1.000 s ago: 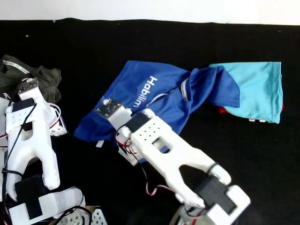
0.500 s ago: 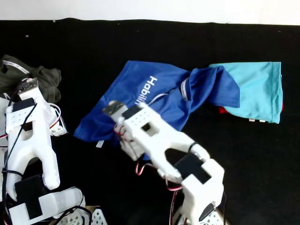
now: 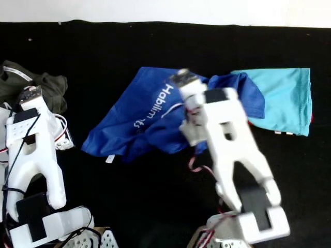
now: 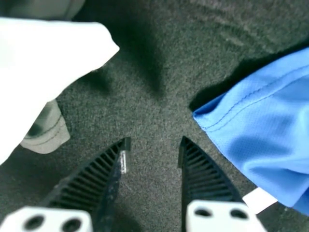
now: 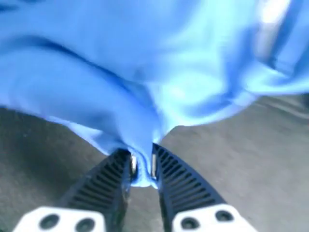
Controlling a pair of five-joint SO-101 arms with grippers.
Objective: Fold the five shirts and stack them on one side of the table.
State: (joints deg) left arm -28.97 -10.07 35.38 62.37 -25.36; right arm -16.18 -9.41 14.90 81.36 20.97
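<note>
Blue shirt [image 3: 135, 135] rightward, inside right tool [image 5: 142, 163]

A spread shirt [image 3: 137, 116] lies at the middle of the table [image 3: 155, 46], its right end overlapping a folded shirt [image 3: 284, 98] at the right. A bunched shirt [image 3: 49, 85] sits far left; the left gripper [image 4: 154, 142] is between it and the spread shirt.

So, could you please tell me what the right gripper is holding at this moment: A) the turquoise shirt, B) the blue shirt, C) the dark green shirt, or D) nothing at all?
B: in the right wrist view, the right gripper is shut on a bunched fold of the blue shirt.
</note>
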